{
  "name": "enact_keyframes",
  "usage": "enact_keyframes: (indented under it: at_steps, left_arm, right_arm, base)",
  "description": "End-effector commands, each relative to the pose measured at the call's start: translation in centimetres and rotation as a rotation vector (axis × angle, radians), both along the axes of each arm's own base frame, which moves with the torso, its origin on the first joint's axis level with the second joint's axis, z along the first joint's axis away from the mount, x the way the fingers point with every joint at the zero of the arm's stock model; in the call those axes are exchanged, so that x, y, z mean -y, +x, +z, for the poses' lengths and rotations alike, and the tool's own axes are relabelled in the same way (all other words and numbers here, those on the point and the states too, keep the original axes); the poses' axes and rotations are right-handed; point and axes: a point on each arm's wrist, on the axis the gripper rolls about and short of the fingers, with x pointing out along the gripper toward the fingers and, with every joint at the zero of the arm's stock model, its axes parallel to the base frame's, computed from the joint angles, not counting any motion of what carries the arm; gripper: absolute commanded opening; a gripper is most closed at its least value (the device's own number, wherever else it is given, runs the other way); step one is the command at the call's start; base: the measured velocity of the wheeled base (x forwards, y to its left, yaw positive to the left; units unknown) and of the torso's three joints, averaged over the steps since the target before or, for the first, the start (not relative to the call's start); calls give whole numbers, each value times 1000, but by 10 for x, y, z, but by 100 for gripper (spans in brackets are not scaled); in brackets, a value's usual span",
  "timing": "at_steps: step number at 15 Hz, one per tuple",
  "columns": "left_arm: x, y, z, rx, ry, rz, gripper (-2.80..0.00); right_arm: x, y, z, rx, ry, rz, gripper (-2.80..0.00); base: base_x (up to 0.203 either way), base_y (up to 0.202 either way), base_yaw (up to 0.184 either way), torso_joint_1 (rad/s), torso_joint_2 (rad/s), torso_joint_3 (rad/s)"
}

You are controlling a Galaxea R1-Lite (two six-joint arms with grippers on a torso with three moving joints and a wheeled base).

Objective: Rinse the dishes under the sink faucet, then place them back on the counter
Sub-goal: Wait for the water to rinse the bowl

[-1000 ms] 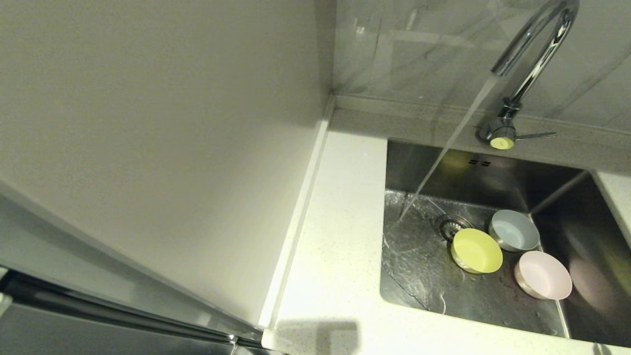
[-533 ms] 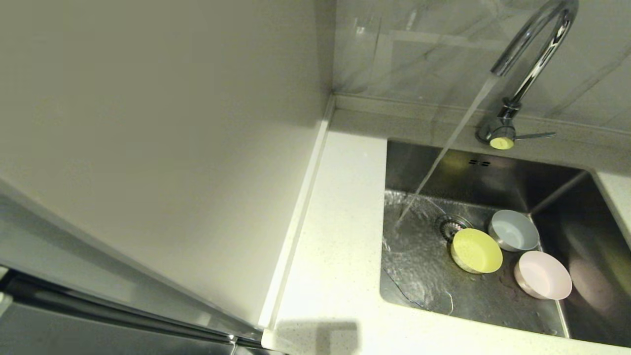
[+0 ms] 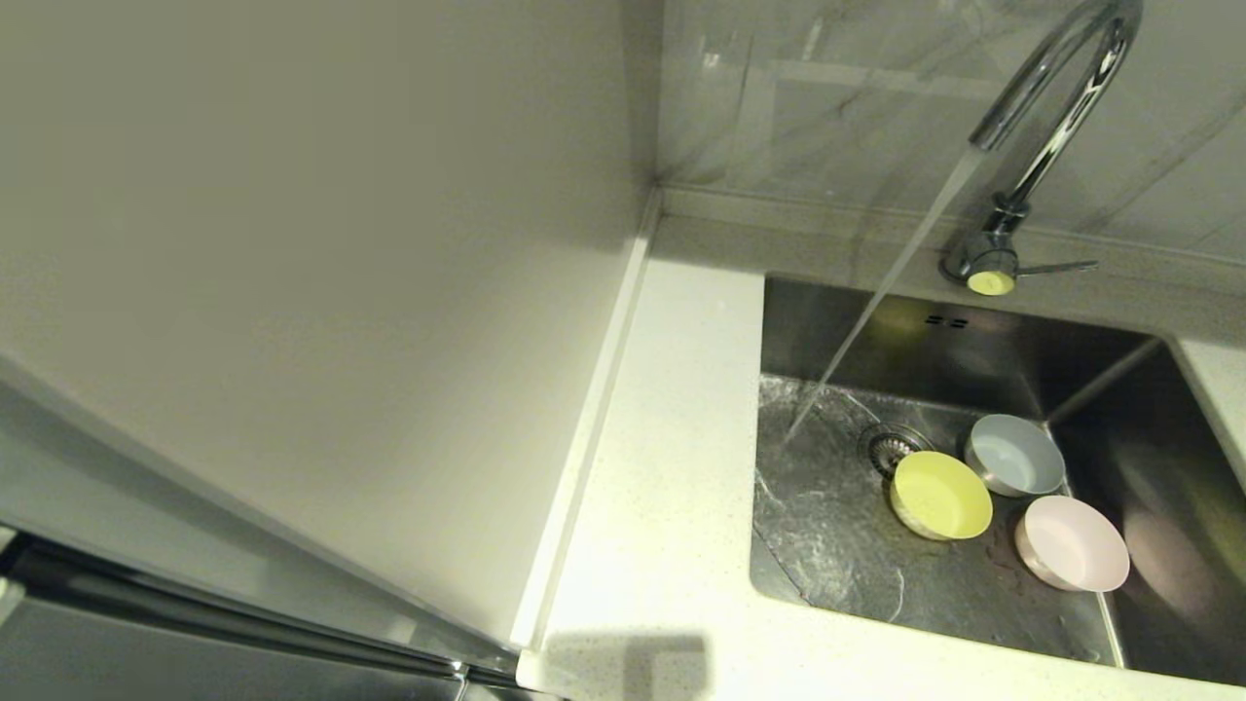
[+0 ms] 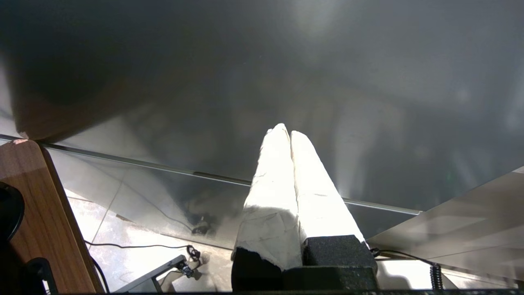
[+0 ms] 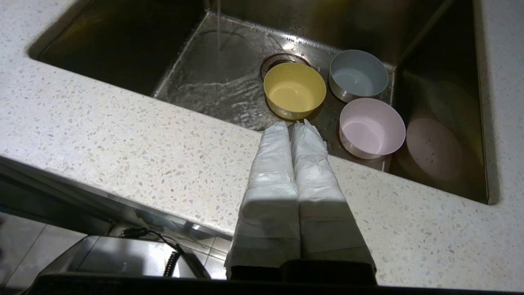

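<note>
White speckled counter (image 3: 672,545) wraps the steel sink (image 3: 1100,385) in the head view, with a plain wall panel (image 3: 311,292) filling the left. At about one o'clock stands the faucet (image 3: 1056,107), its water (image 3: 876,292) slanting down to the basin floor left of the drain (image 3: 884,446). Three bowls sit in the sink at about four o'clock: yellow bowl (image 3: 940,496) touching the drain's edge, grey bowl (image 3: 1014,455) just beside it, pink bowl (image 3: 1072,543) nearest the front wall. Neither arm shows here.

From the left wrist, the left gripper (image 4: 285,132) has its white-wrapped fingers pressed together, holding nothing, before a dark blurred surface, perhaps a cabinet front.

From the right wrist, the right gripper (image 5: 292,125) is likewise closed and empty, hanging over the counter's front edge, tips pointing toward the yellow bowl (image 5: 294,89), with the grey bowl (image 5: 358,75) and pink bowl (image 5: 371,127) near it.
</note>
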Motion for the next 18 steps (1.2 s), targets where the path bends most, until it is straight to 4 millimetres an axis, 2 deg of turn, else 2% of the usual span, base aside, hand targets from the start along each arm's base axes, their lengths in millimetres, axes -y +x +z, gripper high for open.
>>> enact_keyframes:
  at_steps: [1,18]
  left_arm:
    - [0,0,-1,-3,0,0,-280]
    - [0,0,-1,-3,0,0,-280]
  right_arm:
    - [0,0,0,-2,-1,1,-280]
    - [0,0,0,-2,-1,1,-280]
  base:
    - [0,0,0,0,0,0]
    - [0,0,0,0,0,0]
